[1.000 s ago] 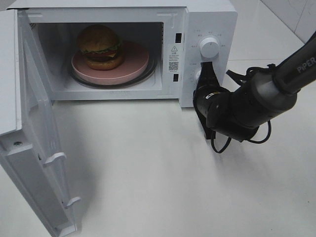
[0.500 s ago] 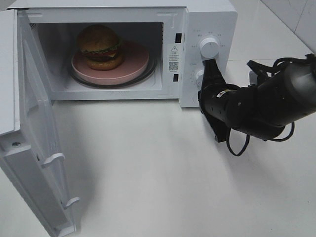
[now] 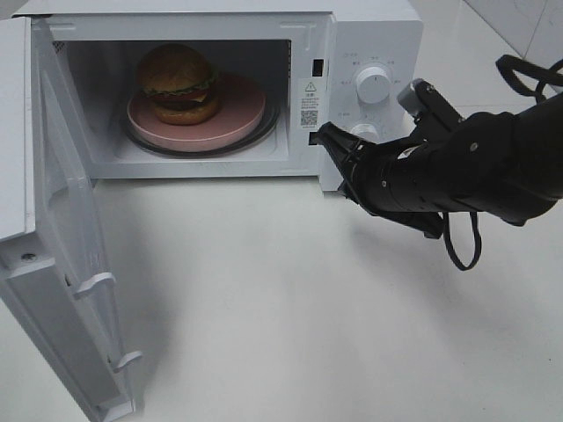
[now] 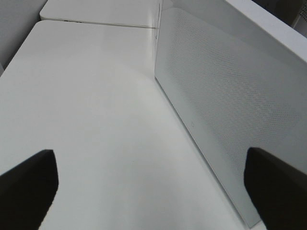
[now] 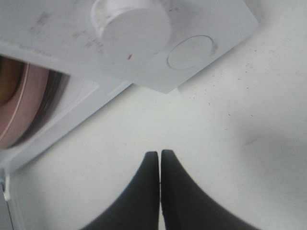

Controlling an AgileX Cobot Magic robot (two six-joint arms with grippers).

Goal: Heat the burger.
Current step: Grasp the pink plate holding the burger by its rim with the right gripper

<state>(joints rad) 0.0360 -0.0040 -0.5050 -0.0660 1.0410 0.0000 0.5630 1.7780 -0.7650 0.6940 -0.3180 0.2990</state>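
Note:
The burger (image 3: 179,81) has a golden-brown bun and stands on the left part of a pink round dish (image 3: 237,110) inside the open white microwave (image 3: 369,26). My right gripper (image 3: 325,134) is shut and empty, its tips at the lower front of the control panel beside the cavity's right edge. In the right wrist view its shut fingers (image 5: 159,165) hover over the table below the lower knob (image 5: 132,24) and a round button (image 5: 192,51), with the dish's edge (image 5: 21,108) at the side. My left gripper (image 4: 151,191) is open beside the microwave's perforated wall (image 4: 230,110).
The microwave door (image 3: 66,264) hangs wide open at the left, reaching toward the front edge of the white table (image 3: 290,308). The upper knob (image 3: 374,85) sits on the control panel. My right arm's black body (image 3: 466,171) lies to the right of the microwave.
My right arm has turned and swung left. Its gripper left the lower knob and now points left along the panel's lower front. Burger, dish and door have not moved.

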